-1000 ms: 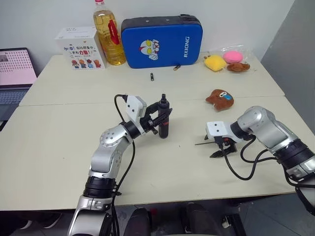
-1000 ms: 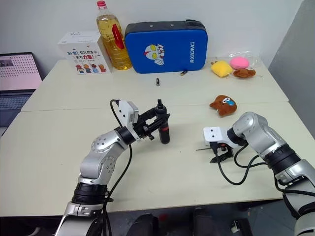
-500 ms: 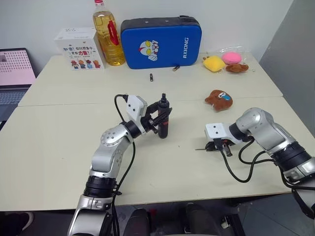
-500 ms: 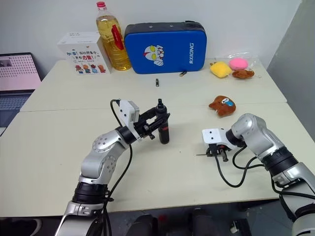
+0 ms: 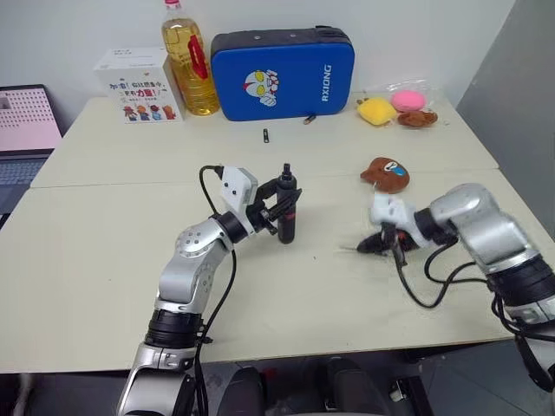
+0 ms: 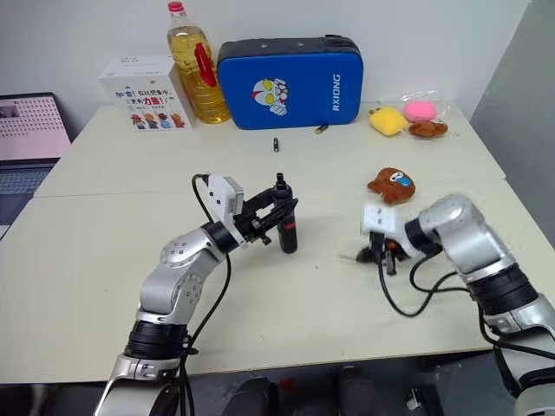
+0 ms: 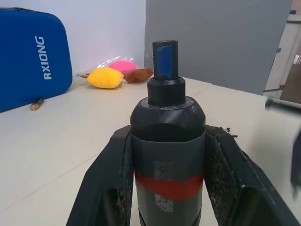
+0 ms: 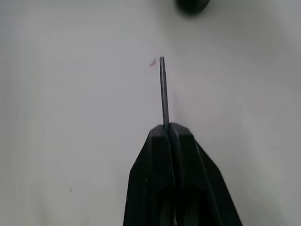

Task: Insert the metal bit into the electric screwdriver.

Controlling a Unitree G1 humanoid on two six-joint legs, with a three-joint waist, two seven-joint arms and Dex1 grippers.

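The electric screwdriver (image 5: 288, 208), black with a red band, stands upright above the table's middle, and my left gripper (image 5: 279, 211) is shut on its body. The left wrist view has its narrow tip (image 7: 165, 59) pointing up between the two fingers (image 7: 106, 188). To the right, my right gripper (image 5: 375, 243) hangs a little above the table, shut on the metal bit (image 8: 163, 89). This thin grey rod sticks out of the closed fingertips and points left toward the screwdriver. A gap of table separates the bit (image 5: 349, 250) from the screwdriver.
A blue case (image 5: 282, 74), an oil bottle (image 5: 184, 61) and a white box (image 5: 139, 82) line the table's far edge. A brown plush toy (image 5: 388, 172) lies behind my right gripper, more soft toys (image 5: 375, 110) at the far right. A small black piece (image 5: 267, 134) lies mid-table, a laptop (image 5: 26, 121) at left.
My right gripper closed on the metal bit, lifted it off the table and turned its wrist. The left gripper and the screwdriver stayed still.
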